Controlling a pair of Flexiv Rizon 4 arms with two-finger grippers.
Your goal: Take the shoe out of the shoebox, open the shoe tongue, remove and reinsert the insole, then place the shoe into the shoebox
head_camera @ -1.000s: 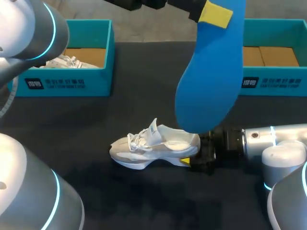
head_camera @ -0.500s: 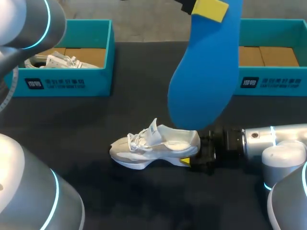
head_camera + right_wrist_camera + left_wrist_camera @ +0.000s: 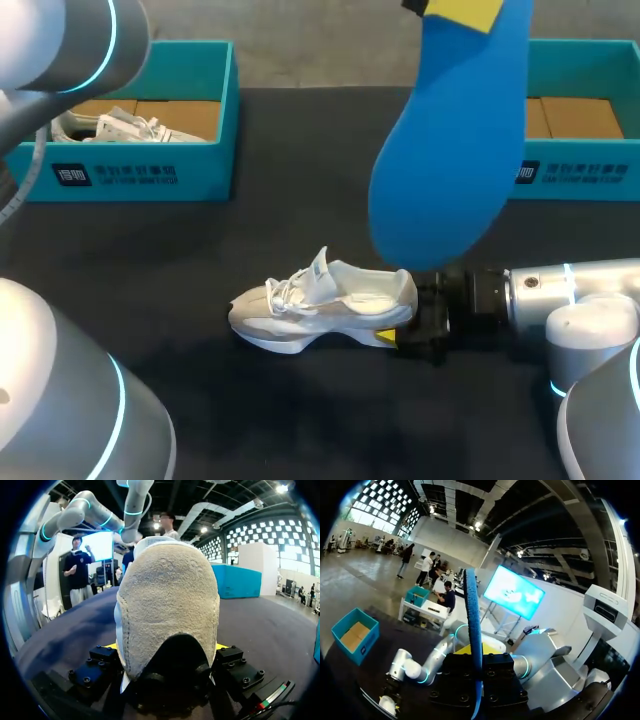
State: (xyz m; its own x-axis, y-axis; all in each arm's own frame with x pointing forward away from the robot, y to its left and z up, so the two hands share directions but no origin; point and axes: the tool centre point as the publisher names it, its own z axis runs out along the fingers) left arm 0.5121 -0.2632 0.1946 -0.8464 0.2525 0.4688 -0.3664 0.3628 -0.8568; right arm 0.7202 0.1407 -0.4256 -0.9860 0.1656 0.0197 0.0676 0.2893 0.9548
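Note:
A white shoe (image 3: 320, 310) stands on its sole on the black table, toe to the left. My right gripper (image 3: 402, 326) is shut on its heel; in the right wrist view the grey heel (image 3: 167, 610) fills the space between the fingers of that gripper (image 3: 167, 647). High above the table my left gripper (image 3: 458, 10) is shut on the heel end of a blue insole (image 3: 450, 150), which hangs toe down over the shoe's heel. The left wrist view shows the insole (image 3: 474, 625) edge-on, clamped in the left gripper (image 3: 476, 652).
A teal shoebox (image 3: 130, 175) stands at the back left with another white shoe (image 3: 120, 128) inside. A second teal shoebox (image 3: 575, 165) stands at the back right. My right arm (image 3: 560, 295) lies low across the table's right side.
The hanging insole swung a little left, then back to the right and slightly higher. The shoe and my right arm have not moved.

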